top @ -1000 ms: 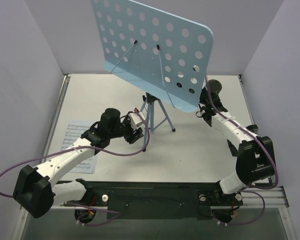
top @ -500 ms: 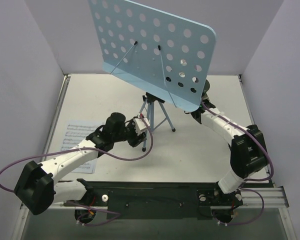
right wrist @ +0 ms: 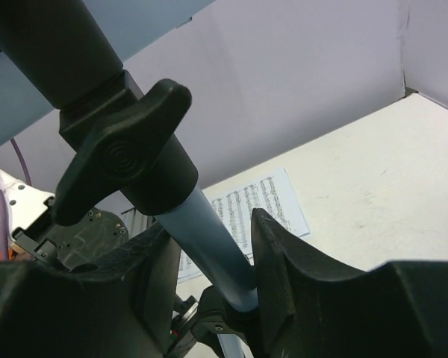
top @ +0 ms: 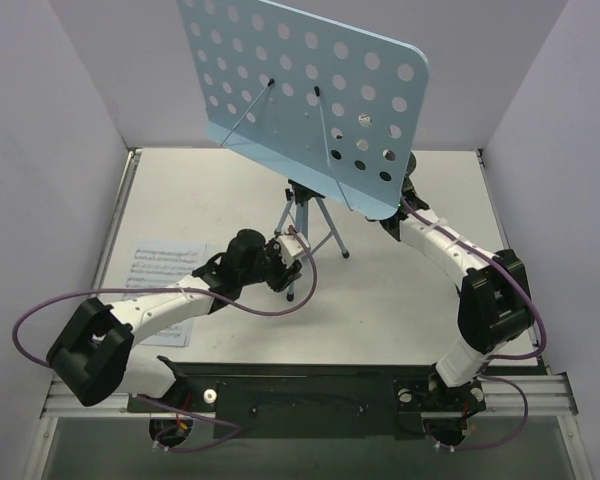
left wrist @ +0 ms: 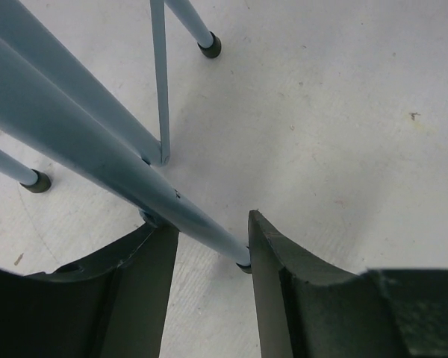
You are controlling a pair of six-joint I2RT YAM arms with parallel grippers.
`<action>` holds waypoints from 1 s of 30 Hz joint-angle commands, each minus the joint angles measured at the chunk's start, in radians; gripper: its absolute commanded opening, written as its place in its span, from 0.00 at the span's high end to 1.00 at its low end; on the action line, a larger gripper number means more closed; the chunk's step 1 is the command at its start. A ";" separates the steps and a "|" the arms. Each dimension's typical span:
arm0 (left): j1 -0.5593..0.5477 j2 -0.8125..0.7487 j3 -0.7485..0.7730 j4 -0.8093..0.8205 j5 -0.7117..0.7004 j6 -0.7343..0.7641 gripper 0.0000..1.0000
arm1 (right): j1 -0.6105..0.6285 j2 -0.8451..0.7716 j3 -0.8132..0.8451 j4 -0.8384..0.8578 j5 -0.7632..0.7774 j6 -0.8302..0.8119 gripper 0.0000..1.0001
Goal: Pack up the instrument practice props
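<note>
We read the coming move as turning on the light-blue hole-punched metal music stand, which stands upright on thin tripod legs in the middle of the white table, with both arms on it.

The left gripper is low on the near side of the stand. One slanted light-blue tripod leg runs lengthwise through the gap between its jaws. They stand apart around the leg, which lies close against the right-hand finger, with floor showing on the other side.

The right gripper reaches in under the stand's tilted desk from the stand's right. The stand's grey upright pole sits between its jaws, just below the black wing-shaped clamp knob. The jaws are narrow, hard by the pole on both sides; we cannot tell whether they press it.

The white sheet-music page lies flat to the stand's left, well apart. The desk overhangs the right wrist, and the other two legs crowd the left one.
</note>
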 commanded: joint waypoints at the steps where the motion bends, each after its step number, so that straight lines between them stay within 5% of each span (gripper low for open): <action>1: -0.031 0.044 -0.025 0.122 -0.023 -0.086 0.50 | 0.001 0.005 0.059 -0.032 0.002 -0.009 0.76; 5: -0.039 0.051 -0.053 0.173 -0.040 -0.083 0.62 | 0.002 0.009 0.058 -0.066 0.006 -0.013 0.87; 8: -0.039 0.011 -0.036 0.148 -0.017 -0.069 1.00 | 0.007 0.009 0.071 -0.090 0.014 0.001 1.00; 17: -0.037 -0.253 0.027 -0.073 0.104 -0.032 1.00 | 0.037 0.008 0.289 -0.409 0.077 -0.082 1.00; 23: -0.037 -0.431 0.132 -0.286 0.272 -0.023 1.00 | 0.070 0.048 0.600 -0.943 0.136 -0.157 1.00; 30: -0.042 -0.538 0.134 -0.402 0.365 -0.072 1.00 | 0.071 0.081 0.520 -0.873 0.131 -0.038 1.00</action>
